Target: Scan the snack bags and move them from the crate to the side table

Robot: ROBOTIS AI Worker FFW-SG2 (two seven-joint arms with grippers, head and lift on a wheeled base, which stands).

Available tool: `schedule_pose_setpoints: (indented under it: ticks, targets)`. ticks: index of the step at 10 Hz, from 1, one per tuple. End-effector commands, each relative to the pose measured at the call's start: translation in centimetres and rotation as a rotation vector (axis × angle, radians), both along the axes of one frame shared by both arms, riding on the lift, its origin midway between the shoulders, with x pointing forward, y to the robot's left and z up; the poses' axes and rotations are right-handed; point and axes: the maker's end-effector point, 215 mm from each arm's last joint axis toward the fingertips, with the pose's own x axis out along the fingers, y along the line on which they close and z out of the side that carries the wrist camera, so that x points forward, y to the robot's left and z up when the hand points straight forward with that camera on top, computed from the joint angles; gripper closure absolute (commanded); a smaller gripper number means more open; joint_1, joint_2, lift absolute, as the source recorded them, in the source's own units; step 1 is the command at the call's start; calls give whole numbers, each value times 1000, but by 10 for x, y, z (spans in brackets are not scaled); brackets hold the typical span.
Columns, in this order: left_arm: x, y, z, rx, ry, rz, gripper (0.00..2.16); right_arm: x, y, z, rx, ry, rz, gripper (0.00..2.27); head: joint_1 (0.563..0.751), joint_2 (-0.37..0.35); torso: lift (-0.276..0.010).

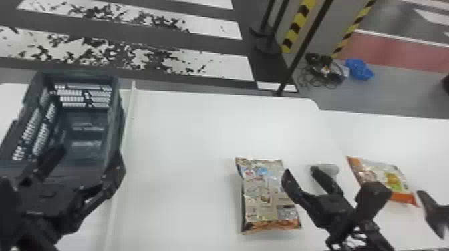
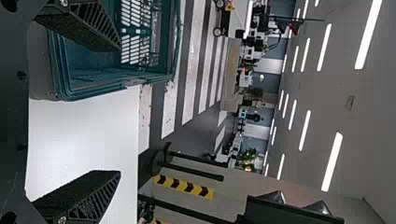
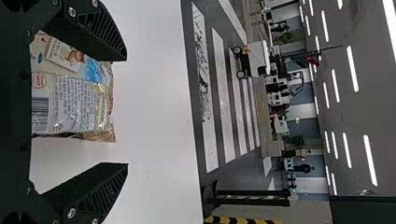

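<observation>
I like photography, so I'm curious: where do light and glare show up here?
Head view: a pale sheen on the white table, the crate dark inside; left wrist view: ceiling lights as bright white strips; right wrist view: small highlights on the snack bag.

On the white counter (image 1: 183, 133), a crate (image 1: 115, 113) is set left, a tan bag (image 1: 262, 200) nearer the right edge, an orange-ended bag (image 1: 384, 175) beyond.

This looks like a big indoor workshop or lab hall: rows of strip lights (image 3: 352, 69) line the ceiling (image 2: 369, 112), white stripes (image 1: 230, 66) cross the dark floor (image 1: 227, 48), 2 black-and-yellow strips (image 1: 297, 25) and a heap of cables (image 1: 325, 75) show, and a wheeled cart (image 3: 258, 58) stands farther off
</observation>
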Motion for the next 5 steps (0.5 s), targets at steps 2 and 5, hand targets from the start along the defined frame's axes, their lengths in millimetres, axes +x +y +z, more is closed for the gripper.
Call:
schedule_pose_setpoints:
  ticks: [2, 5]
  targets:
    - [-1, -3, 1, -7, 1, -12, 49, -5, -73, -33, 1, 62, -76, 66, 695, -314, -87]
    - [-2, 2, -9, -21, 26, -11, 49, -3, -125, -46, -74, 78, -107, 83, 695, -350, -87]
